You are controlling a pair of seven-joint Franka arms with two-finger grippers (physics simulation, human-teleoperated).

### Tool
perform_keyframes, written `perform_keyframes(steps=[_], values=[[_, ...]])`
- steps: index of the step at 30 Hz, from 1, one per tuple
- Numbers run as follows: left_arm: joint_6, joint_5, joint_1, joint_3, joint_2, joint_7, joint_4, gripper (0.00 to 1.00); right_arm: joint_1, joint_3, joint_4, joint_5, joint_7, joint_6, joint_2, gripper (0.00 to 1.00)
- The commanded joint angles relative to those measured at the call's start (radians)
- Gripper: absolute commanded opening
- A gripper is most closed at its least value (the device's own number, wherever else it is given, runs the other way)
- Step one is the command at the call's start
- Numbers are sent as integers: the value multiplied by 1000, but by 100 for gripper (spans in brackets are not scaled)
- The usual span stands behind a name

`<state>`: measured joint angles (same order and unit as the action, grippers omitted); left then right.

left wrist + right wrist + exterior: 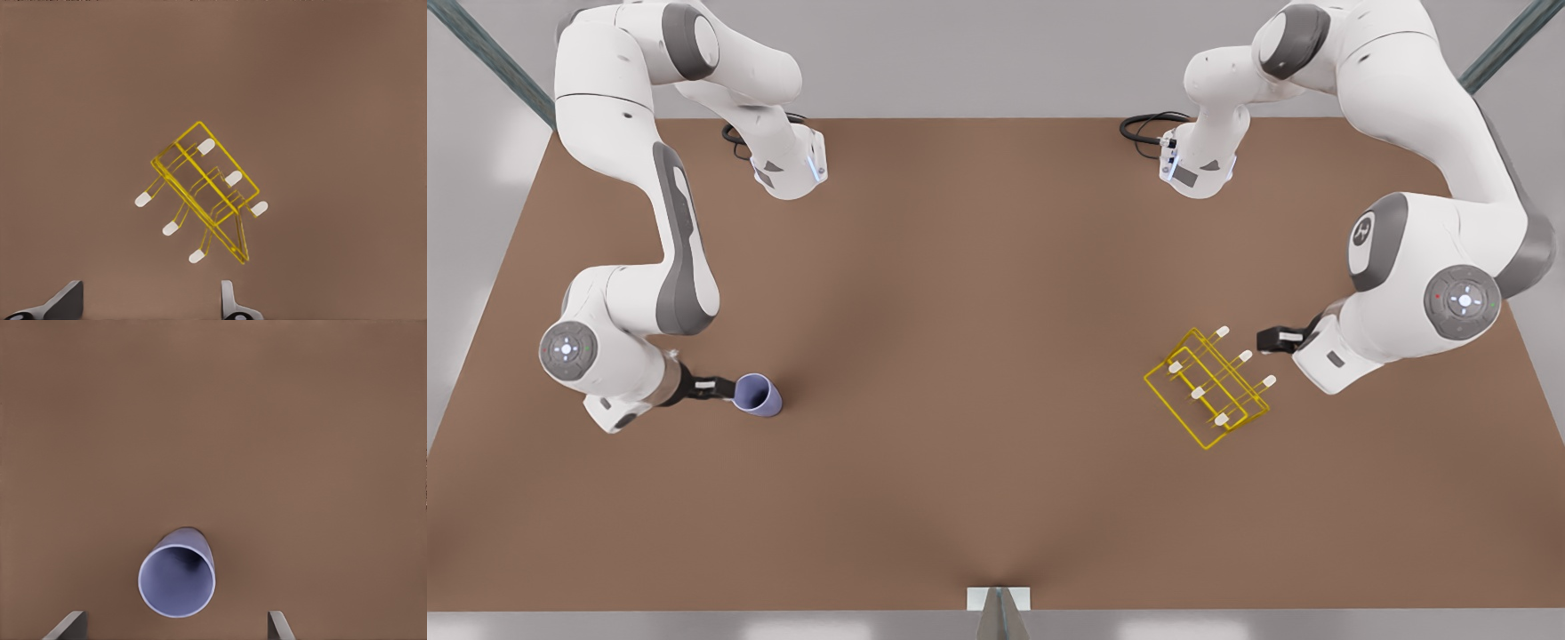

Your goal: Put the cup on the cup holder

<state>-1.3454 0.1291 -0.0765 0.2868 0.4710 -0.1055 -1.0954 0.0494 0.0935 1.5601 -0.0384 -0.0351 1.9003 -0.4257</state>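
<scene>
1. The right gripper [725,388] is at the front view's left, low over the brown table [978,293]. In the right wrist view its two fingertips [67,625] stand wide apart, nothing between them.
2. The cup [758,395], pale lavender-blue and without a handle, stands just beside the right gripper's tips in the front view; whether they touch it cannot be told there. In the right wrist view the cup [177,579] sits just ahead of the open jaws, between the lines of the two fingers but beyond their tips, and not clamped.
3. That wrist view looks straight into the cup's open mouth and shows its darker inside wall; the front view shows its outer wall and, at an angle from above, its rim and open mouth.
4. The left gripper [1276,339] is at the front view's right, just beside the cup holder [1209,388] and apart from it. In the left wrist view its fingertips [67,301] are spread and hold nothing.
5. The cup holder [203,193], a yellow wire rack with a rectangular frame and six white-capped pegs, lies ahead of the left gripper in that view, clear of the fingers. The pegs slant outward in two rows of three.
6. Cup and cup holder are well apart, at opposite sides of the table.
</scene>
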Motion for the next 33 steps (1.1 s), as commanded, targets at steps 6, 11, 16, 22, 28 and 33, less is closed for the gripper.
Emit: perform_keyframes(steps=[6,11,16,22,28,33], values=[[25,-31,4,3,-3,-125,-18,100,81,0,0,5,-46,-52,-2,100],[25,-29,12,5,5,-118,-18,100,76,2,1,20,-63,-141,-19,100],[28,-32,12,5,5,-118,-18,100,50,104,49,17,-78,-58,-41,100],[28,-31,12,9,5,-117,-20,100,0,121,118,3,-75,71,-33,100],[28,-31,23,9,5,-121,-20,100,-13,123,190,-9,-92,227,-22,100],[29,-31,23,9,5,-117,-21,100,-5,110,310,-71,-128,382,25,100]])
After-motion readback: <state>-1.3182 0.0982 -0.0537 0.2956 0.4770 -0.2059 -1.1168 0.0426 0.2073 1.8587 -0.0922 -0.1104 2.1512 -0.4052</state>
